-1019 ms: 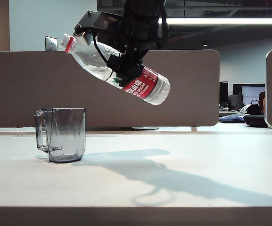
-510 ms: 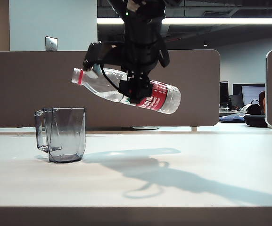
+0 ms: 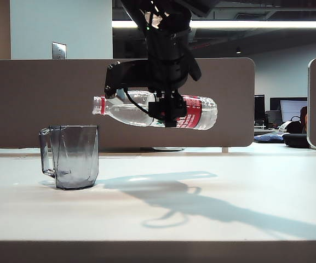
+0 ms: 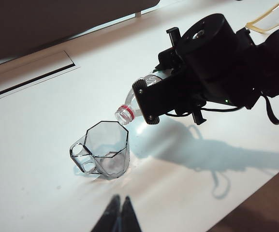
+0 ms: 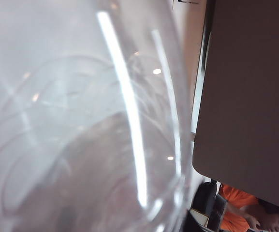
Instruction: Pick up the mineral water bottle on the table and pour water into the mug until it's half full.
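Bottle's tipped down to near level since a second ago: right gripper (image 3: 166, 107) clamps the mineral water bottle (image 3: 141, 109) centre frame, mouth just above the empty-looking mug (image 3: 70, 156); pouring remains. Left gripper (image 4: 120, 216), bottom edge, fingers together.

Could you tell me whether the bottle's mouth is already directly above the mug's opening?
No, in the exterior view the bottle, held nearly level by the right gripper, has its mouth just right of the mug.

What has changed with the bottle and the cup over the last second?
The right gripper, keeping its grip, has tipped the mineral water bottle from neck-up to roughly level and lowered it, its neck pointing toward the mug. The mug has not moved on the table.
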Controlling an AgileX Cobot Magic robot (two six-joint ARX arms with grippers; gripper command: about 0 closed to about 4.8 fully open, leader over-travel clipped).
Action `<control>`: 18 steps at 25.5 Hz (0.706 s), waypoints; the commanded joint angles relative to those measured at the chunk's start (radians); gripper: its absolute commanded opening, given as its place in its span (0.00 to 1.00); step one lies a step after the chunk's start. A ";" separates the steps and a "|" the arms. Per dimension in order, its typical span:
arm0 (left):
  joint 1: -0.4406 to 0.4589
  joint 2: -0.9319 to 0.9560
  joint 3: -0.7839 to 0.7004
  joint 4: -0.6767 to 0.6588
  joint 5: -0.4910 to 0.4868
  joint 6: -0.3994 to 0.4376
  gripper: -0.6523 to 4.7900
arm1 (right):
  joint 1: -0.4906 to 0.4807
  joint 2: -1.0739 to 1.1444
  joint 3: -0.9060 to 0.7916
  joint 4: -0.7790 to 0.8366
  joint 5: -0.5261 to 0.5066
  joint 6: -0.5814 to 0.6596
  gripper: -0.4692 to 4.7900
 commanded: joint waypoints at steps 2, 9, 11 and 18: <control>-0.005 -0.001 0.003 0.006 0.006 -0.003 0.11 | -0.001 -0.012 0.013 0.038 0.036 -0.008 0.59; -0.005 -0.001 0.003 0.006 0.006 -0.003 0.11 | 0.000 -0.012 0.020 0.040 0.039 -0.008 0.59; -0.005 -0.001 0.003 0.006 0.006 -0.003 0.11 | -0.001 -0.012 0.028 0.039 0.043 -0.009 0.59; -0.005 -0.001 0.003 0.009 0.006 -0.003 0.11 | 0.003 -0.012 0.062 0.033 0.054 -0.029 0.59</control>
